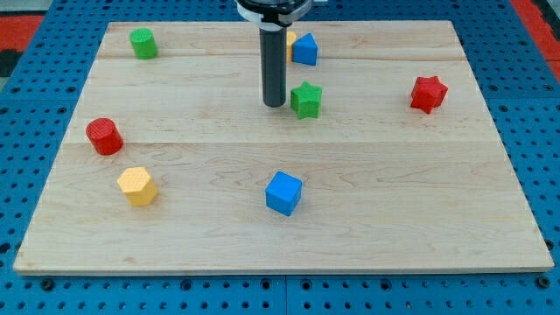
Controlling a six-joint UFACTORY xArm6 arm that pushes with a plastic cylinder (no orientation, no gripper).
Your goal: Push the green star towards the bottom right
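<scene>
The green star lies on the wooden board, a little above the middle. My tip stands just to the star's left, close beside it; a thin gap seems to show between them. The dark rod rises from there to the view's top edge.
A blue block with a yellow block partly hidden behind the rod sits above the star. A red star is at the right, a green cylinder top left, a red cylinder and yellow hexagon at left, a blue cube bottom centre.
</scene>
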